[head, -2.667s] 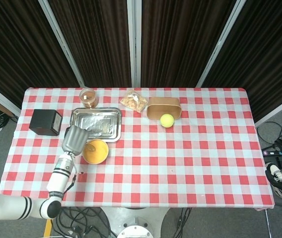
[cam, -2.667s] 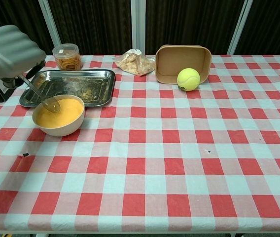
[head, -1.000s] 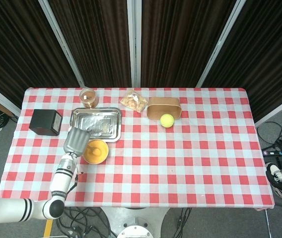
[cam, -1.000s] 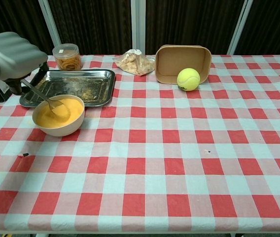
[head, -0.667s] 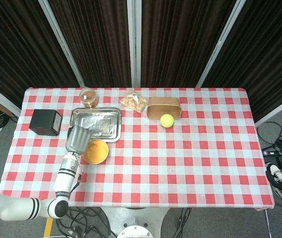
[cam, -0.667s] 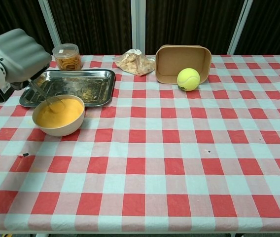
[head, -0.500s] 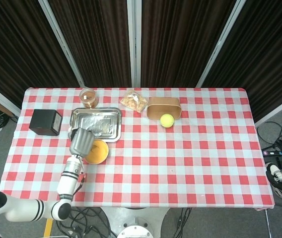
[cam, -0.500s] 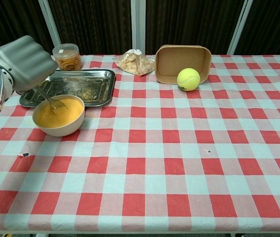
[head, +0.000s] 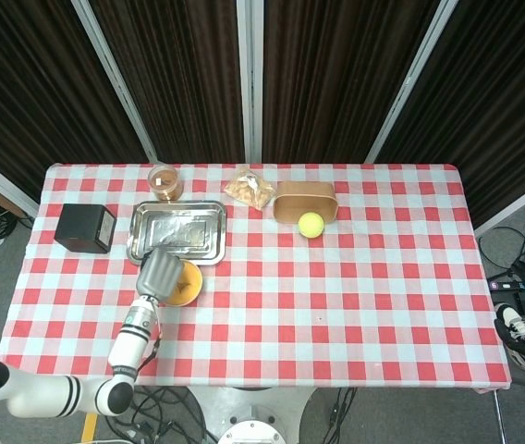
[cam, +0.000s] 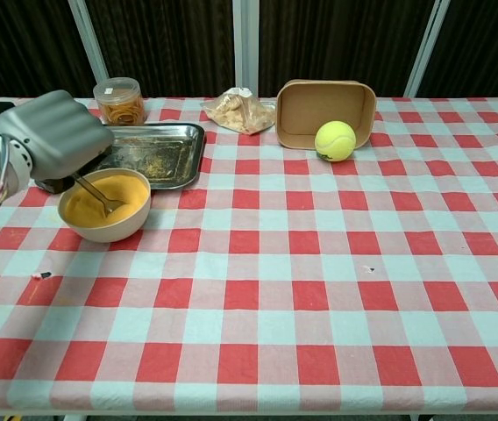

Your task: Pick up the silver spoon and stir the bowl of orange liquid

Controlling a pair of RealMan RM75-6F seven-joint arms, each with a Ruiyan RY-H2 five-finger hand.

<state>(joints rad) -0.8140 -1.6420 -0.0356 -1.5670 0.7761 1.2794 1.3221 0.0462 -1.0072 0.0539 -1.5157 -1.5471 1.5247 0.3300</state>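
Spoon (cam: 100, 196) slants down-right into the bowl (cam: 100, 218), gripped by left robot hand (cam: 54, 139).

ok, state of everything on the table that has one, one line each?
left hand: over the bowl's near-left side, holds the spoon
silver spoon: tilted, tip dipped in the liquid
bowl: upright, filled with orange liquid
metal tray: flat, crumbs inside
jar: upright, lid on
brown box: on its side, opening faces the camera
tennis ball: at the box's mouth
snack bag: closed, lying flat

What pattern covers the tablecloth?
Red and white checks on the tablecloth, shown best in the chest view.
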